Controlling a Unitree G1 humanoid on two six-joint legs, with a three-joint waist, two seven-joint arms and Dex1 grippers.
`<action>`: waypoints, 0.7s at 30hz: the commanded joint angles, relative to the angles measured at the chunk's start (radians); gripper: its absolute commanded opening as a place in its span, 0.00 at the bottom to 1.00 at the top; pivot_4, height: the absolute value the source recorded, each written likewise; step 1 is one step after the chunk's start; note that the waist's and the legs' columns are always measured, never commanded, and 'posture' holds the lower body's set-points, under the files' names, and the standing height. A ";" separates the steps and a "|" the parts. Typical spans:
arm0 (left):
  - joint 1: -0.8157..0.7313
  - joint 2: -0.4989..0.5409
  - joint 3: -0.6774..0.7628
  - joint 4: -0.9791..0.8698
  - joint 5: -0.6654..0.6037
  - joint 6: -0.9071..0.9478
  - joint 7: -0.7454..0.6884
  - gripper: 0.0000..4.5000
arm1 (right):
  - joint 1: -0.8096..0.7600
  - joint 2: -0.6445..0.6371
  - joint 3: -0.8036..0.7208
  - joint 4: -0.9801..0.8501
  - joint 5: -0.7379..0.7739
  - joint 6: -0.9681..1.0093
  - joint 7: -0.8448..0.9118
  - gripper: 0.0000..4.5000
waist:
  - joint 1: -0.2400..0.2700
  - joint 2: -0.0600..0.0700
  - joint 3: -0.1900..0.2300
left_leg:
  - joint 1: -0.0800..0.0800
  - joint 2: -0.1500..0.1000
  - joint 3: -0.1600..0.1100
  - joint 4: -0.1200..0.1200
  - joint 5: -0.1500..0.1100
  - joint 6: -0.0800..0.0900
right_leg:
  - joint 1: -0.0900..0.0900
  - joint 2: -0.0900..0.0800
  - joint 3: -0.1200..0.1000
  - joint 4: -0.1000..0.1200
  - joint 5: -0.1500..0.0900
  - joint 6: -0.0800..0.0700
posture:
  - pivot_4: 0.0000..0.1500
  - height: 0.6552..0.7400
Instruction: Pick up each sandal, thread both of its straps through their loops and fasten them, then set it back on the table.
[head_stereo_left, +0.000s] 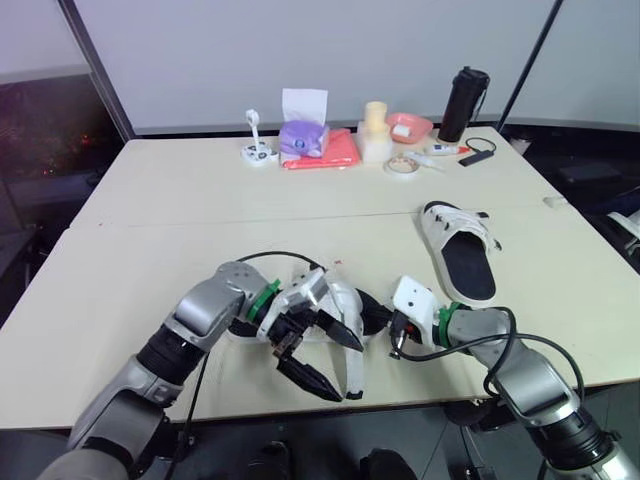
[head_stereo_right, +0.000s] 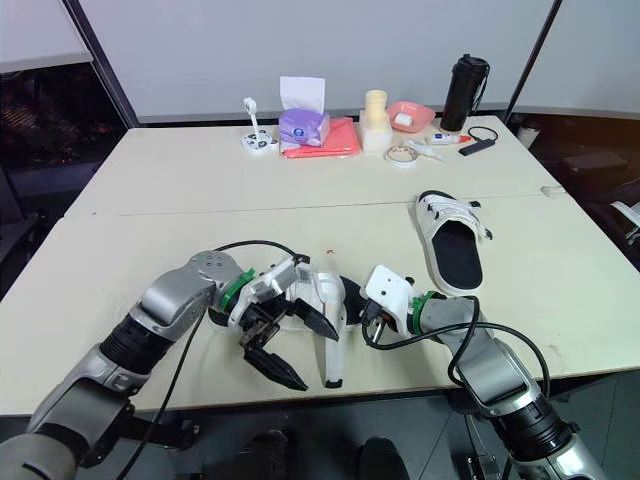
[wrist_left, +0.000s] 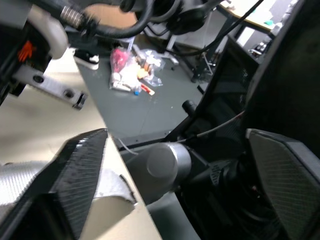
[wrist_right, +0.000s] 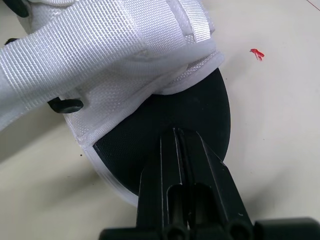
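One white sandal with a black insole (wrist_right: 165, 145) lies near the table's front edge, between my two grippers (head_stereo_left: 345, 305). Its loose white strap (head_stereo_left: 352, 372) reaches almost to that edge. My left gripper (head_stereo_left: 349, 371) is open, its fingers spread wide near the strap; in the left wrist view the strap (wrist_left: 111, 186) lies just beside one finger (wrist_left: 75, 185). My right gripper (head_stereo_left: 393, 345) is shut, its fingertips (wrist_right: 176, 145) resting on the black insole behind the straps. The second sandal (head_stereo_left: 458, 250) lies flat at the right of the table.
Along the back of the table (head_stereo_left: 200, 230) stand a purple tissue box (head_stereo_left: 303, 135), a red cloth (head_stereo_left: 330, 155), a pale cylinder (head_stereo_left: 375, 130), a pink bowl (head_stereo_left: 409, 127), a tape roll (head_stereo_left: 402, 165) and a black bottle (head_stereo_left: 462, 104). The front edge is close to my left gripper.
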 joint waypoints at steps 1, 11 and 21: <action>-0.050 -0.010 0.133 -0.024 -0.110 0.092 0.064 0.99 | 0.030 0.003 0.076 0.034 -0.003 0.025 0.034 0.00 | 0.000 0.000 0.000 | 0.000 0.000 0.000 0.000 0.000 0.000 | 0.000 0.000 0.000 0.000 0.000 0.000 | 1.00 1.00; 0.117 0.187 0.283 -0.174 -0.192 0.260 0.200 0.99 | 0.020 0.003 0.086 0.032 -0.004 0.029 0.043 0.00 | -0.011 0.001 0.000 | 0.002 0.000 0.000 -0.003 0.000 0.000 | -0.001 0.000 0.001 0.000 0.000 0.000 | 1.00 1.00; 0.329 0.215 0.226 -0.313 -0.180 0.312 0.367 0.99 | 0.019 -0.024 0.083 0.012 0.002 0.045 0.066 0.00 | 0.005 0.000 0.000 | 0.003 0.002 0.001 -0.003 0.000 0.000 | 0.000 -0.001 0.002 -0.001 -0.003 -0.006 | 1.00 1.00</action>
